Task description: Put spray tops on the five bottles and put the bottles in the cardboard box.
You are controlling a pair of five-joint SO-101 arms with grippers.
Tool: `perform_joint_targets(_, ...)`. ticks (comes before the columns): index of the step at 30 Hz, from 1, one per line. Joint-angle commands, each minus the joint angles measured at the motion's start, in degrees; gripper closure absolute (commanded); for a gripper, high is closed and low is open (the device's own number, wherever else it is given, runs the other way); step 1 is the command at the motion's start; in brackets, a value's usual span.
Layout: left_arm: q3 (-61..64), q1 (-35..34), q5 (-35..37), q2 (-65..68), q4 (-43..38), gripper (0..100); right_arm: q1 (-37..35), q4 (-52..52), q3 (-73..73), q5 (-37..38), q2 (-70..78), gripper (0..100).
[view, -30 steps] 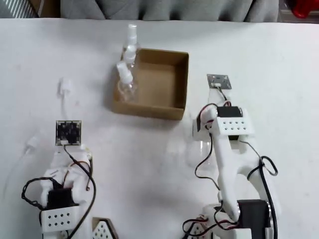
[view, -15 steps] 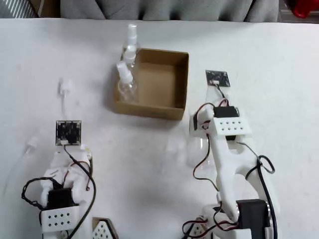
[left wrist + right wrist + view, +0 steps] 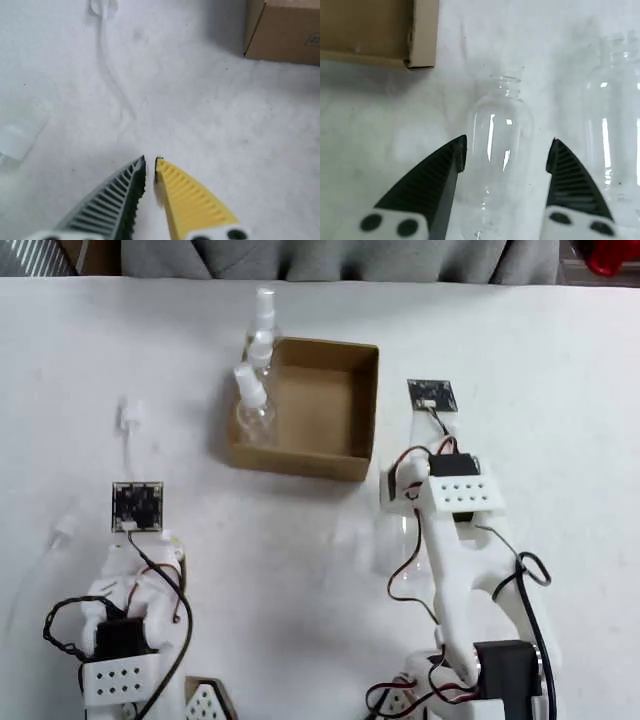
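The right gripper [image 3: 507,141] hangs with its jaws spread wide either side of a clear uncapped bottle [image 3: 500,115] lying just off a corner of the cardboard box [image 3: 422,35], a second bottle [image 3: 615,100] alongside, while the left gripper [image 3: 150,160], tips together, hovers farther from the box.

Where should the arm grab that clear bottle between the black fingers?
Grip the bottle by its round body, coming down from above with one finger on each side. It appears to lie flat, neck toward the box, and the open right gripper straddles it. The narrow threaded neck should stay free.
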Motion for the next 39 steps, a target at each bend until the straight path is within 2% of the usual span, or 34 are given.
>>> perform_joint_targets(1, -0.3, -0.7, -0.6, -1.0, 0.1, 95, -0.5, 0.1, -0.2, 1.7, -0.1, 78.6)
perform_joint_targets(13, -0.3, -0.7, -0.6, -1.0, 0.1, 95, 0.0, -3.5, -3.6, 1.4, 12.4, 78.8)
perform_joint_targets(31, -0.3, -0.7, -0.6, -1.0, 0.0, 95, 0.6, -1.0, -3.5, 1.8, 10.1, 79.1)
perform_joint_targets(34, -0.3, -0.7, -0.6, -1.0, 0.0, 95, 1.3, -1.1, -3.6, 1.8, 9.9, 85.4)
perform_joint_targets(37, -0.3, -0.7, -0.6, -1.0, 0.0, 95, 2.3, -3.5, -4.3, 1.8, 9.9, 99.5)
perform_joint_targets(39, -0.3, -0.7, -0.6, -1.0, 0.0, 95, 3.1, -4.3, -4.7, 1.8, 9.7, 95.7)
